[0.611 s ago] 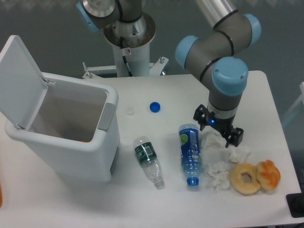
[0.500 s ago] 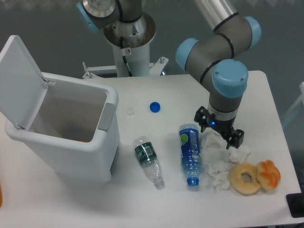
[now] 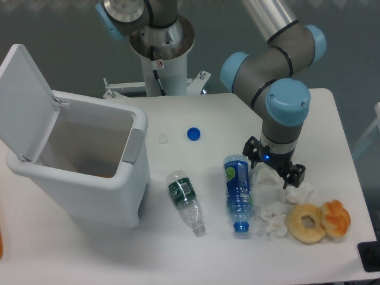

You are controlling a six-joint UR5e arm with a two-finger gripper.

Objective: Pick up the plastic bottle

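Overhead, hand (image 3: 274, 168) pointing down, fingers spread, just right of the lying plastic bottle (image 3: 237, 191)

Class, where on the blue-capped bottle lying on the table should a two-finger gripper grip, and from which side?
Probably the labelled body of the plastic bottle, from straight above. It lies flat, cap toward the camera, so fingers should close across its width. The open gripper hovers to its right, over crumpled tissue.
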